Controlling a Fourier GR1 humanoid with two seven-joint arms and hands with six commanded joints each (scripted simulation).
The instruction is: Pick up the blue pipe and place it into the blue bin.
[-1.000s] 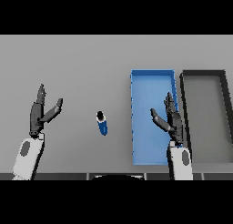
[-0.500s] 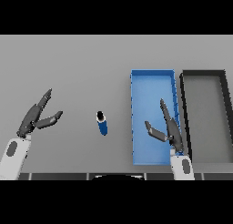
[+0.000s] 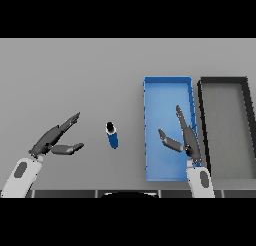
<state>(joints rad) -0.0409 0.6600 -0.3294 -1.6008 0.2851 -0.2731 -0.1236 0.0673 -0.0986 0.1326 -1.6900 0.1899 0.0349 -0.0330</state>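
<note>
Now, blue pipe [image 3: 112,136] on table, left hand [image 3: 54,140] spread nearby, right hand [image 3: 184,138] spread over blue bin [image 3: 167,90]

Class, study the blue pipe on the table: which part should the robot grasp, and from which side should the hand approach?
Probably the blue pipe is best gripped around its blue middle, below the dark cap. It lies apart from the blue bin, with bare table to its left, so the open left hand could come in from that side, fingers closing across its narrow width.

A bare sorting bench: plain grey table [image 3: 75,70] carrying a blue bin [image 3: 167,90] and dark bin [image 3: 225,82].
</note>
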